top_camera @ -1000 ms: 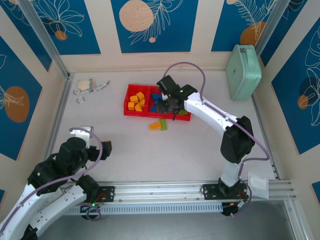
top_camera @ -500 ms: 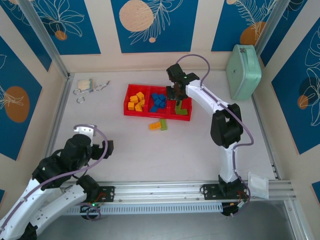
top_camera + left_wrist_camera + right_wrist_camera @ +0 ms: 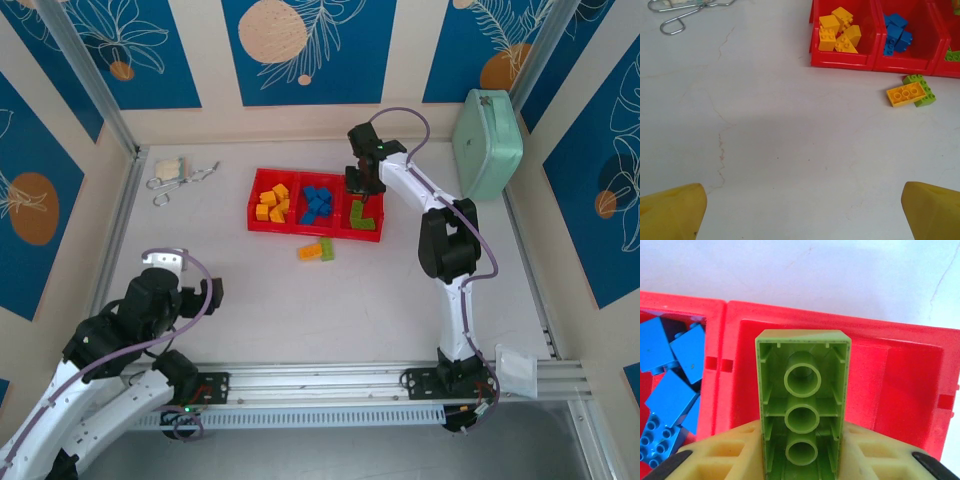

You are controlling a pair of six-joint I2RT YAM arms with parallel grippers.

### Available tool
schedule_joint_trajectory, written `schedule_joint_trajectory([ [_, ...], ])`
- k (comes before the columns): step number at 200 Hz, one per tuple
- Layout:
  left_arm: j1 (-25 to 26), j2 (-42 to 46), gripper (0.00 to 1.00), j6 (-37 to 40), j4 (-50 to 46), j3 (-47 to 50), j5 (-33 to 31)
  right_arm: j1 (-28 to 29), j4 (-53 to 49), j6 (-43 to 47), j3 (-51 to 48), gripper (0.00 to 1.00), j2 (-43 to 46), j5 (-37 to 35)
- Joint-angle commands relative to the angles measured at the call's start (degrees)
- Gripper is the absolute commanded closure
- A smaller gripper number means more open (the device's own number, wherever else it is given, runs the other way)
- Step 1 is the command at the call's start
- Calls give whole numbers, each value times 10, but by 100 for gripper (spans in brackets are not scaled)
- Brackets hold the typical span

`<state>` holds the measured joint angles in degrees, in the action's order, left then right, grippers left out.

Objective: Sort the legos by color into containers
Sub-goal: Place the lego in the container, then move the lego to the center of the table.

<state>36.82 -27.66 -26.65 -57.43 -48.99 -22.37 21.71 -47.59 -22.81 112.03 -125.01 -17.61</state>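
Green lego brick (image 3: 802,390) clamped by its long sides in the right gripper (image 3: 802,440), above the red end compartment (image 3: 910,390).
Probably light, rigid and slick, so its flat sides suit the pads; left gripper (image 3: 802,210) fingers stand wide apart.

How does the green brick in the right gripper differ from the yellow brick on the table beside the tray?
The green brick is held by the right gripper over the red tray; the yellow brick lies loose on the table. Green shows its hollow underside to the wrist camera; yellow lies flat. Both are long bricks.
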Motion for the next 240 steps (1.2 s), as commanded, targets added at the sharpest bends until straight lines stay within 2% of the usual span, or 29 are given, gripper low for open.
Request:
schedule_joint_trajectory([
  [1,-9,2,1,0,5,4,-1,-2,-7,-6,7,60,-14,23],
  [60,-12,-8,1,0,5,2,3,-3,-9,-21,1,45,-15,41],
  [98,-12,-8,1,3,7,1,10,7,-11,-20,-15,37,19,49],
  [130,-12,-46,1,1,7,-9,26,10,-9,-22,-48,36,74,82],
  [144,-12,-71,1,-13,30,1,54,10,-15,-19,-63,36,99,96],
  [161,-12,-106,0,-52,91,30,117,15,-14,-11,-101,36,139,99],
  [180,-11,-165,13,-98,171,51,205,17,1,-6,-163,36,195,101],
  [200,-7,-225,18,-136,274,73,291,18,43,-8,-258,36,265,122],
  [212,0,-261,18,-150,313,75,302,19,68,-14,-322,37,306,130],
  [240,20,-351,17,-145,350,40,279,21,93,-28,-436,37,393,112],
])
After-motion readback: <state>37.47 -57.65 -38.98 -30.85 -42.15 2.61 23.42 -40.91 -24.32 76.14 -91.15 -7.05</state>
